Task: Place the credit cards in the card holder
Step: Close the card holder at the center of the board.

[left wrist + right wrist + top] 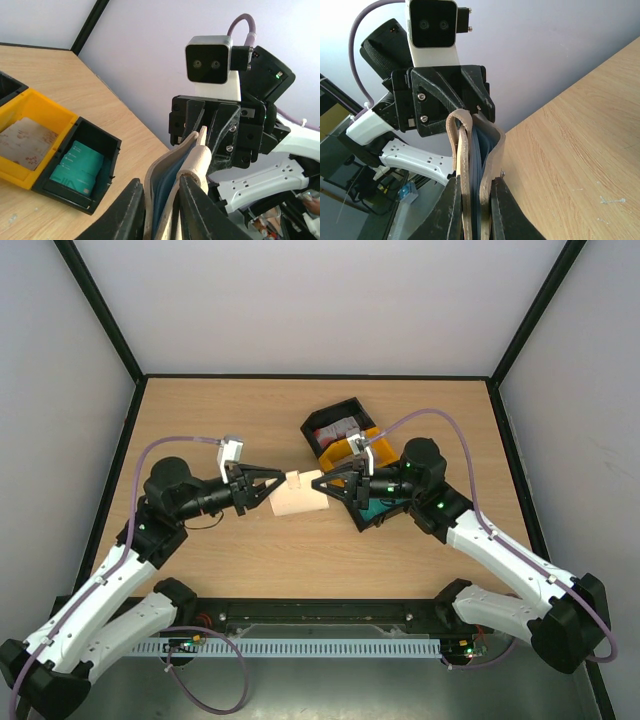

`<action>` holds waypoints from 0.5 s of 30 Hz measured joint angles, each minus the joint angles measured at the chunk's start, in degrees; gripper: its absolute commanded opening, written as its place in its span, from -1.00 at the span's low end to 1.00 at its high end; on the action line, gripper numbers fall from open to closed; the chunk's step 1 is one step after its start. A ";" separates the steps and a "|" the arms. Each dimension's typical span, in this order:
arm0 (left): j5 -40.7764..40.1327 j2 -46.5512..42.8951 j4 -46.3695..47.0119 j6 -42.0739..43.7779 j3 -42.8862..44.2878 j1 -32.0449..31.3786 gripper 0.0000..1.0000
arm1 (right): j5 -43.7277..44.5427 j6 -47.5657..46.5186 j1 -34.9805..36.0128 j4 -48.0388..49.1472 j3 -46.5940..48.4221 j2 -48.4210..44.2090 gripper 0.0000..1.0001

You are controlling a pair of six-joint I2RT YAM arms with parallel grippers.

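Tan card holder (298, 496) is pinched at one edge by the right fingers; the left fingers (125, 212) are around the opposite edge, not yet closed.

The tray (47, 107) is black at both ends and yellow in the middle. In its yellow part lies a brownish card (27, 142) with small darker blotches. In one black end lies a teal card (77, 167) with tiny white marks. In the other black end the cards (340, 428) look grey-white and red. Just beside the tray, the card holder (298, 496) is pale tan outside and grey-blue inside. Under the tray, the table (220, 420) is light brown wood with thin streaks.
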 measured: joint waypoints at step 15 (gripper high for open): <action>4.15 0.76 0.70 0.59 0.07 0.15 -0.83 | -3.10 5.73 -1.31 3.32 -0.76 0.50 -0.96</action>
